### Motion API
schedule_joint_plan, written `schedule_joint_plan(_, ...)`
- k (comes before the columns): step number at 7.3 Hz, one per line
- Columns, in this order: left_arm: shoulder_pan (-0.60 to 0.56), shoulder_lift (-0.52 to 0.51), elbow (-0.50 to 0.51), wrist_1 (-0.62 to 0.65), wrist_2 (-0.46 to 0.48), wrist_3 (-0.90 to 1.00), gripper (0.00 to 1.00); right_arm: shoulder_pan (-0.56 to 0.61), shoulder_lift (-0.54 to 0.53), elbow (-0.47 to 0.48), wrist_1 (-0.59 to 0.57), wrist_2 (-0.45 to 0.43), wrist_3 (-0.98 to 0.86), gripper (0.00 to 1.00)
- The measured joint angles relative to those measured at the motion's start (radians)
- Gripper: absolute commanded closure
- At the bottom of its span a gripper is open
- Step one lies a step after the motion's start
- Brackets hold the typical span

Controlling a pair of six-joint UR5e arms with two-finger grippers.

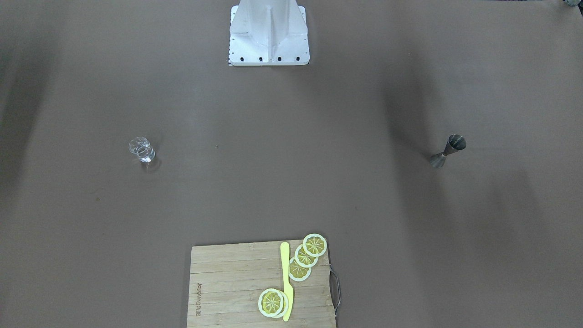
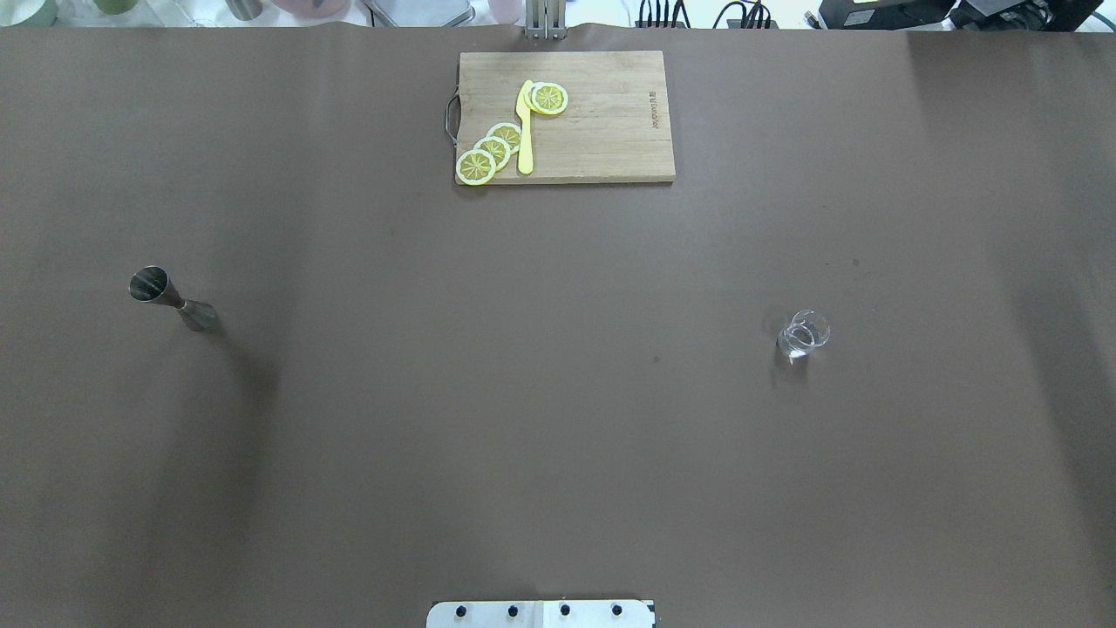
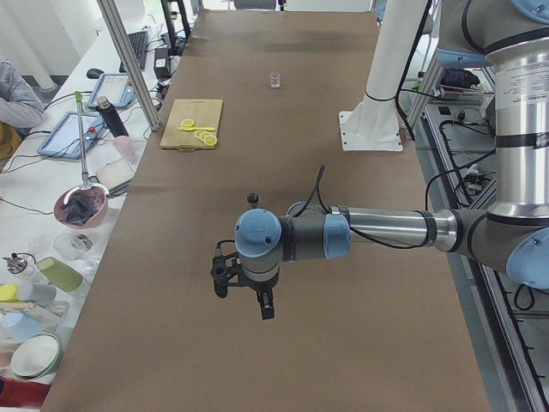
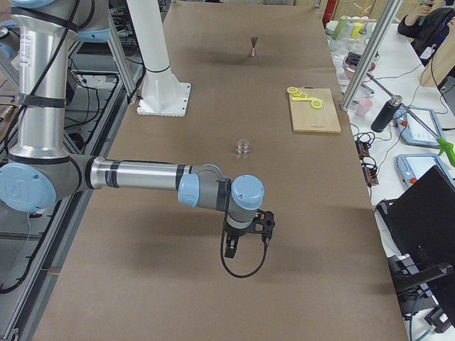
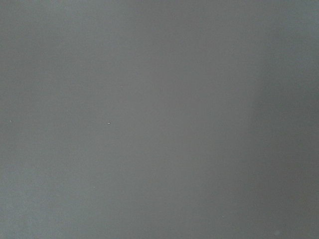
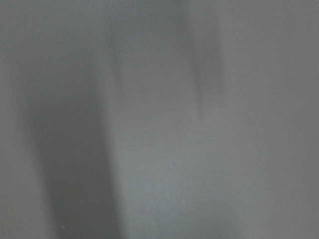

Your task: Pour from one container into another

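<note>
We're hanging the left gripper (image 3: 243, 296) and right gripper (image 4: 247, 241) above the table (image 2: 523, 392), touching nothing we can see. We can't tell how open either is. The jigger (image 2: 173, 299) is standing on our left, the glass (image 2: 803, 334) on our right, well apart.

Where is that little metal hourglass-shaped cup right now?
In the overhead view the metal jigger stands alone on the robot's left side, far across from the small glass on the right.
</note>
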Motion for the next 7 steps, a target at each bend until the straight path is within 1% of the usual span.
schedule_joint_plan(3,-0.001,0.0,0.0,0.0,0.0,0.0,0.02,0.0,0.007,0.0,0.0,0.012,0.0,0.0)
schedule_joint_plan(7,-0.001,0.0,0.0,0.0,0.0,0.0,0.02,0.0,0.043,-0.001,0.003,0.022,-0.002,0.0)
